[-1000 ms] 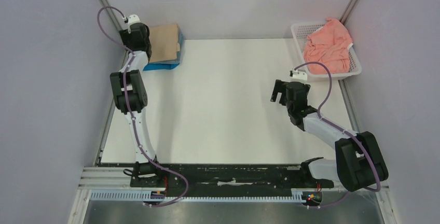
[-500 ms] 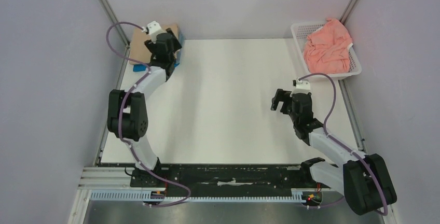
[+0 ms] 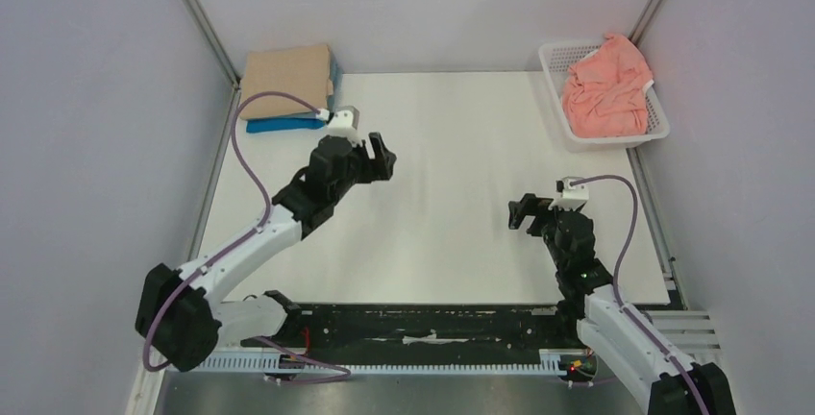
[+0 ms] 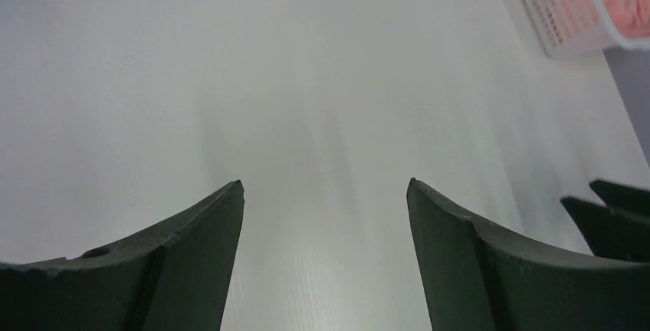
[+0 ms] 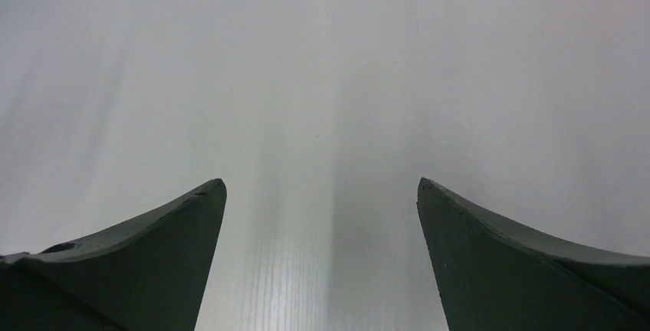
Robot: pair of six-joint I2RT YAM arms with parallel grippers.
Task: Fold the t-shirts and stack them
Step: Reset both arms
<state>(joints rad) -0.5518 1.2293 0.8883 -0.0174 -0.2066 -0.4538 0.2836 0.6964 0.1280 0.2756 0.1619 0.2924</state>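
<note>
The tan t-shirt [image 3: 286,71] lies folded on the blue t-shirt [image 3: 284,125] at the far-left corner of the counter [image 3: 442,165]; left pincer [image 3: 384,158] and right pincer [image 3: 522,213] hover wide open, empty. Next, we judge, comes the pink t-shirt [image 3: 605,88] (crumpled in the basket [image 3: 615,139], far right), which we must fetch and spread.

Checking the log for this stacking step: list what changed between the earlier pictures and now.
The left gripper swung away from the folded stack at the far-left corner, toward the middle of the table, jaws open and empty. The right gripper drew back toward its base, also open and empty. Nothing was grasped. Unchanged: the tan t-shirt on top of the stack, the pink t-shirt in the basket.
</note>
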